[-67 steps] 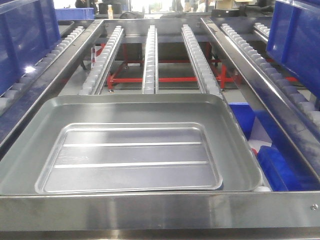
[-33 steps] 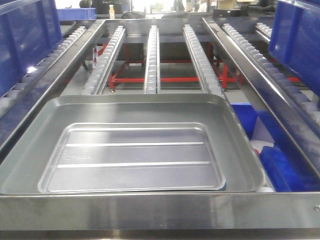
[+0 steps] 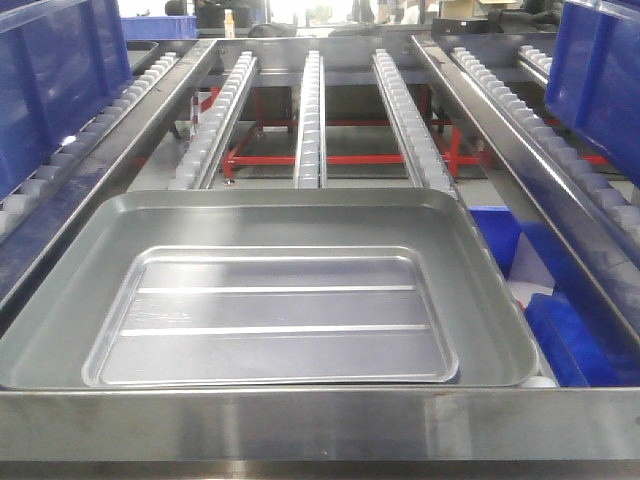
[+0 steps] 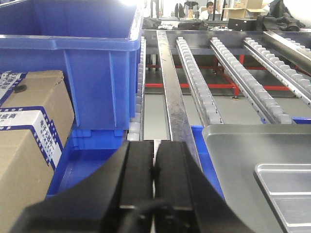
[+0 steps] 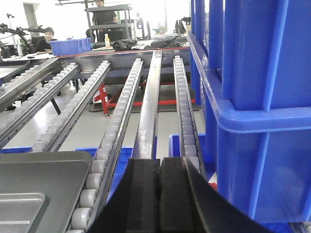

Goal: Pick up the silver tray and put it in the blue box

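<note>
Front view: silver tray flat inside deeper pan, near rim close against pan's front wall, other sides free | left hand, right hand level, fingers pressed together, empty | blue box probably left-side crate.

The silver tray is bright, smooth polished metal with two glinting ridges. The larger pan around it is duller, satin-grey metal. In front of the pan, the table edge is brushed steel. Behind the pan, the roller rails carry pale, plastic-looking wheels above a red painted frame. The blue box is glossy moulded plastic. The cartons are matt brown cardboard with printed labels. The left end effector and right end effector look matt black.
</note>
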Motion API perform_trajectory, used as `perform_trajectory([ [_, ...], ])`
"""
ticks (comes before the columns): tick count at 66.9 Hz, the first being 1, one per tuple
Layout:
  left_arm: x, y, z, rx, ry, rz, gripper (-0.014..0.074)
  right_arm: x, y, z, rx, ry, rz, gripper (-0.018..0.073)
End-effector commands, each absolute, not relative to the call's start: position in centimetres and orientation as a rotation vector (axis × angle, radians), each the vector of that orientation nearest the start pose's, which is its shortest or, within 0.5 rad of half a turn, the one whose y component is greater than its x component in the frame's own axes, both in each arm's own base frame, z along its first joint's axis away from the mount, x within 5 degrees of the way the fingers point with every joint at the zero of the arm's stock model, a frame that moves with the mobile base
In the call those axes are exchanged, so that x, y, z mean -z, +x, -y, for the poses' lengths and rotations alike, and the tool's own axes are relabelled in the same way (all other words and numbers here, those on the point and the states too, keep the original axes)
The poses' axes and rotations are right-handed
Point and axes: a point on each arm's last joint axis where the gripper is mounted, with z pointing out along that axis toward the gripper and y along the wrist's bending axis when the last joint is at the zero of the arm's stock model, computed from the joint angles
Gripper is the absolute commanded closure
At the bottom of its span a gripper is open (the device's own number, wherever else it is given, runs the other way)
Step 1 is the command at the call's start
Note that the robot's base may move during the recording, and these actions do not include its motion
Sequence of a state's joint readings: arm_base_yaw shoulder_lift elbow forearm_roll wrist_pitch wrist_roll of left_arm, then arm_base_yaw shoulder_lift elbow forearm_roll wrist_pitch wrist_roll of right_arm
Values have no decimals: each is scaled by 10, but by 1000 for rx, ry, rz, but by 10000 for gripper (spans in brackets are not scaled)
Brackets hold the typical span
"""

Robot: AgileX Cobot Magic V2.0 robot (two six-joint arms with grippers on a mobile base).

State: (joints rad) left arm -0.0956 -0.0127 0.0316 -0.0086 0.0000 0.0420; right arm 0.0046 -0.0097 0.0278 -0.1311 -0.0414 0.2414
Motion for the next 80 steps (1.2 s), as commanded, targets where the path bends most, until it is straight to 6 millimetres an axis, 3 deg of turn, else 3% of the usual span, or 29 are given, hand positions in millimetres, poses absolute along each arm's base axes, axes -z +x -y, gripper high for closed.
perform_trajectory([
  [1,-206,55,5,55,86,-1416,603,-223,52,-1,-96,54,-1335,507],
  [21,-209,55,5,56,84,-1387,603,-222,52,-1,-95,54,-1345,507],
  [31,-217,56,5,73,77,-1429,603,-227,59,-1,-89,64,-1452,507],
  [50,-253,93,10,78,91,-1768,603,-253,108,2,-24,79,-1894,507],
  [61,-265,122,20,211,37,-2206,603,-258,137,4,22,83,-2162,507],
  [72,-265,155,29,310,-17,-2412,603,-255,155,5,36,108,-2343,507],
  [80,-250,172,35,381,-88,-2507,603,-251,159,4,25,120,-2368,507],
])
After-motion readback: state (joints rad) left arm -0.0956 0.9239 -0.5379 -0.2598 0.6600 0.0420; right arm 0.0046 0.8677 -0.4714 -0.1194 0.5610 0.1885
